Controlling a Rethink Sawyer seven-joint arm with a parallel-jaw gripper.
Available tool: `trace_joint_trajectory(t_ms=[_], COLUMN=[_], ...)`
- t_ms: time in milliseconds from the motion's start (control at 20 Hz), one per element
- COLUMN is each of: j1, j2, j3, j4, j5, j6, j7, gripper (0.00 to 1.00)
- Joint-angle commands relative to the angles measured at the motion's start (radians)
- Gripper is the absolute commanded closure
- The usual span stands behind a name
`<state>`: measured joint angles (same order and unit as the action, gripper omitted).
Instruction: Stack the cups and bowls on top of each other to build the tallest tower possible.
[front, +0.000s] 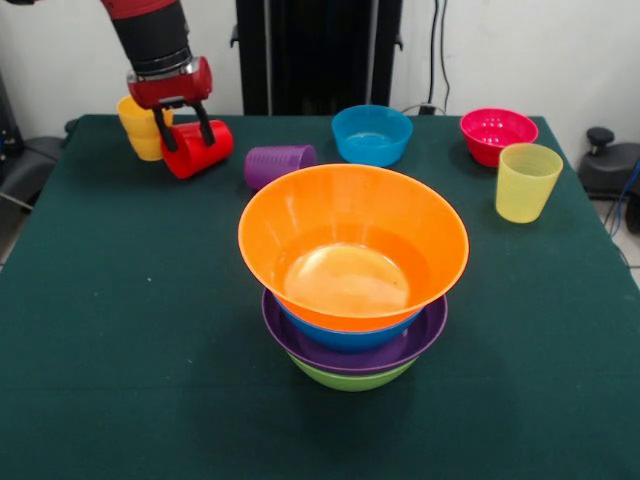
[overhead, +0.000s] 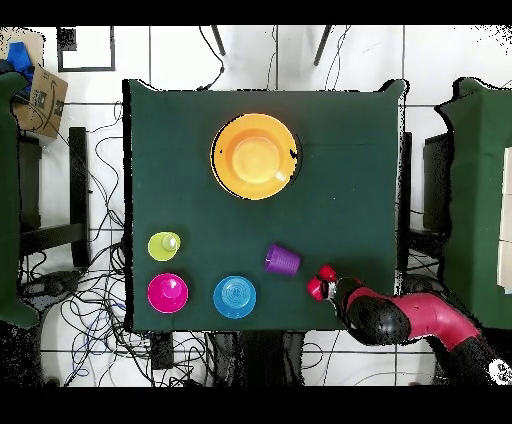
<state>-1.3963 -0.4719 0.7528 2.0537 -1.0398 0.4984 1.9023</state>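
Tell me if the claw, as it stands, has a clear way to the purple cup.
Probably yes. The purple cup lies on its side with bare cloth around it, but the claw is already shut on the red cup, which it would need to set down first.

The scene is covered from two positions. In the front view the green table is seen from low across it, fairly close, so that the tower of bowls fills the middle. In the overhead view the same table is seen from high above, looking straight down, with surrounding floor included. The whole tabletop and the tower are shared by both views, turned half round against each other.
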Motion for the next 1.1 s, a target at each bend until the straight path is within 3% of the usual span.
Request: trace_joint_trajectory(t_ms=[50,1050,1100], j1=[0.057,0.055,0.057], j2=[0.078,0.094,0.090], j3=[-0.051,-0.020,-0.018], j4=[0.011,-0.010,-0.010], j5=[-0.095,-0.062,-0.057], j6=[0.061,0.090,0.095], j7=[-0.267,-0.302,-0.303], gripper=[0.00,0.00,1.00])
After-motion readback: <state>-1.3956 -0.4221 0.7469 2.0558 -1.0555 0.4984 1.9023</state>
